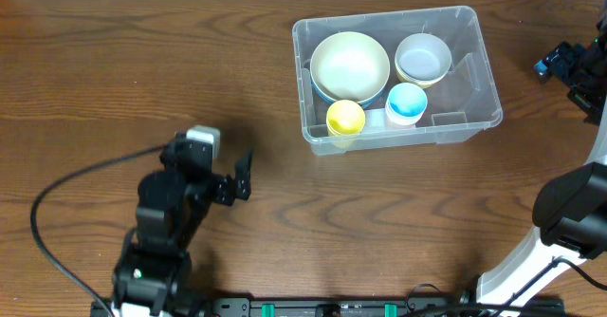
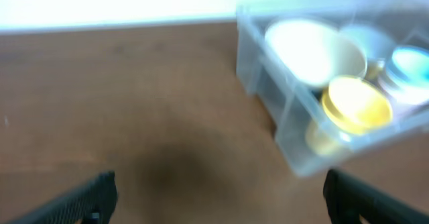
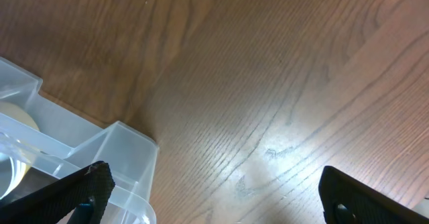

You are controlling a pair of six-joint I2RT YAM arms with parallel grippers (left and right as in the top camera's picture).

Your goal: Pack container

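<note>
The container (image 1: 384, 17) is a large clear plastic bin at the back right of the wooden table. It holds a large cream bowl (image 1: 350, 64), a white bowl (image 1: 423, 58), a yellow cup (image 1: 345, 118) and a blue cup (image 1: 406, 102). My left gripper (image 1: 239, 178) is open and empty over bare table, well to the front left of the bin. Its blurred wrist view shows open fingers (image 2: 218, 187) and the bin (image 2: 258, 70) ahead on the right. My right gripper (image 1: 561, 66) is open and empty just right of the bin. Its fingers (image 3: 214, 187) straddle bare wood beside a bin corner (image 3: 124, 157).
A black cable (image 1: 66, 189) loops over the table from the left arm. The right arm's base (image 1: 569, 217) stands at the front right. Bare wooden tabletop (image 1: 142, 61) lies left of the bin.
</note>
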